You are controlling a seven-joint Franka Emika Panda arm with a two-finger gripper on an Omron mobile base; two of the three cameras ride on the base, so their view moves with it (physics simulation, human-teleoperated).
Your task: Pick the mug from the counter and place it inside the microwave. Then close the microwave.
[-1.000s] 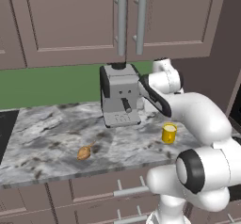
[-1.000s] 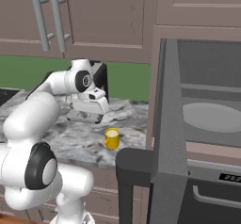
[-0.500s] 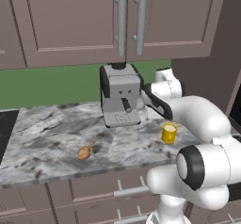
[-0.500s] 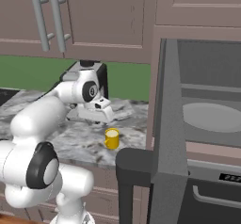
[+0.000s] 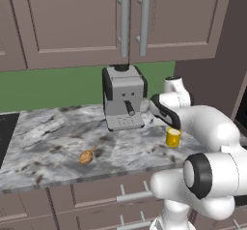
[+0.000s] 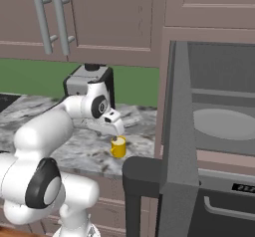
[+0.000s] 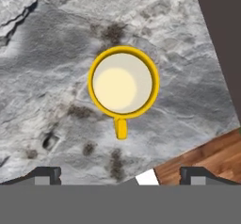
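Arm swung over mug (image 7: 123, 82), jaws wide, counter (image 7: 56, 77)

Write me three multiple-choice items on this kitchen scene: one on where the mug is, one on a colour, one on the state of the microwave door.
1. Where is the mug?
A. inside the microwave
B. on the counter, below the gripper
C. on top of the coffee machine

2. What colour is the mug's outside?
A. yellow
B. red
C. white

3. How does the microwave door stand?
A. closed
B. removed
C. open

Answers: 1 B, the hand view looks straight down on the mug standing on the marbled stone, with the open gripper above it. 2 A, its rim and handle are bright yellow. 3 C, the right base view shows the door swung out and the turntable plate inside.
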